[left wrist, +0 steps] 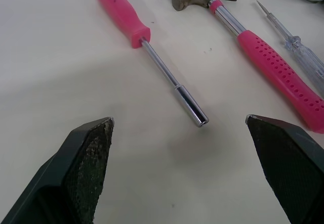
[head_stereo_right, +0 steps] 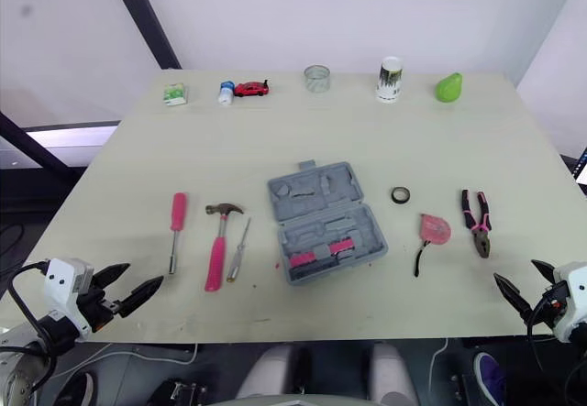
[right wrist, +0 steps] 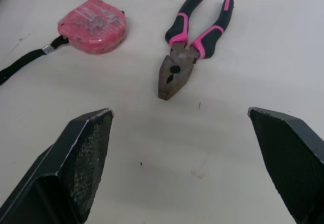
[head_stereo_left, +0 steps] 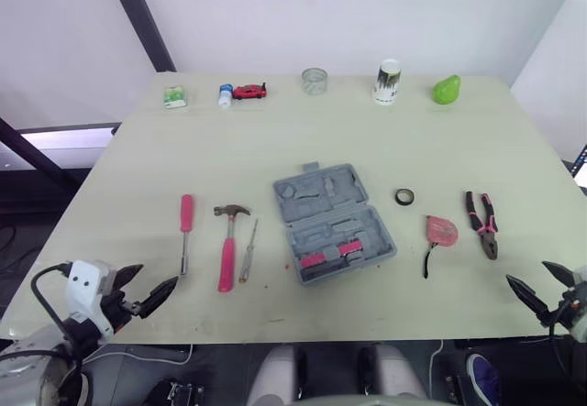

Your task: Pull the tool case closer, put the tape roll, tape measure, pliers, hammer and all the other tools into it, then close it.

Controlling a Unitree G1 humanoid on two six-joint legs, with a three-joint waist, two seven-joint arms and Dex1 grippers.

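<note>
An open grey tool case (head_stereo_left: 332, 221) lies mid-table with pink bits in its near half. To its left lie a pink-handled nut driver (head_stereo_left: 186, 227), a pink-handled hammer (head_stereo_left: 227, 244) and a clear test screwdriver (head_stereo_left: 248, 251). To its right lie a black tape roll (head_stereo_left: 404, 196), a pink tape measure (head_stereo_left: 440, 233) and pink-and-black pliers (head_stereo_left: 482, 224). My left gripper (head_stereo_left: 145, 289) hovers open at the near left edge, short of the nut driver's tip (left wrist: 195, 114). My right gripper (head_stereo_left: 541, 287) hangs open at the near right edge, close to the pliers (right wrist: 188, 45).
Along the table's far edge (head_stereo_left: 275, 78) stand a green packet (head_stereo_left: 174, 97), a small bottle with a red toy car (head_stereo_left: 249, 91), a clear cup (head_stereo_left: 315, 81), a white can (head_stereo_left: 388, 82) and a green pear-shaped object (head_stereo_left: 447, 90).
</note>
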